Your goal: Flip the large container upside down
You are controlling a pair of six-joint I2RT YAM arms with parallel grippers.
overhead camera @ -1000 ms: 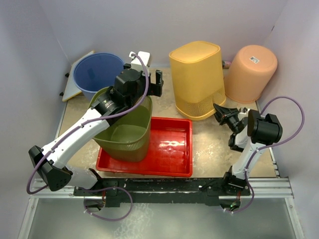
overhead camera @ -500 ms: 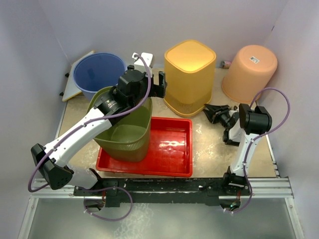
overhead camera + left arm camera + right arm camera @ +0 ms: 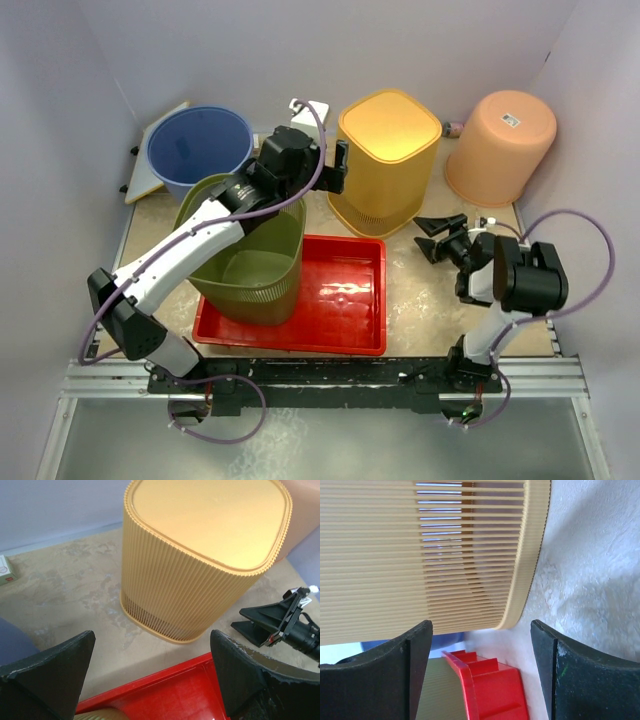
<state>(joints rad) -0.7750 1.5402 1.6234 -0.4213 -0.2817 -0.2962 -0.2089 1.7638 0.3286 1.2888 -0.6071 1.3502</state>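
The large container (image 3: 388,160), a yellow ribbed bin, stands upside down on the table with its closed base up; it also fills the left wrist view (image 3: 200,555) and the right wrist view (image 3: 445,555). My left gripper (image 3: 325,170) hovers open just left of it, and between its jaws (image 3: 150,680) lie only table and tray. My right gripper (image 3: 437,237) is open, low on the table to the lower right of the bin's rim and a short gap away. Nothing sits between its jaws (image 3: 480,670).
A green ribbed bin (image 3: 250,250) stands in the red tray (image 3: 350,300) at the front centre. A blue bucket (image 3: 195,145) is back left, an upturned orange bucket (image 3: 500,145) back right, and a small white box (image 3: 310,108) lies behind the left gripper.
The right gripper opened, let go of the yellow bin's rim and backed off. The bin settled flat on its rim. The left arm swung right, closer to the bin.
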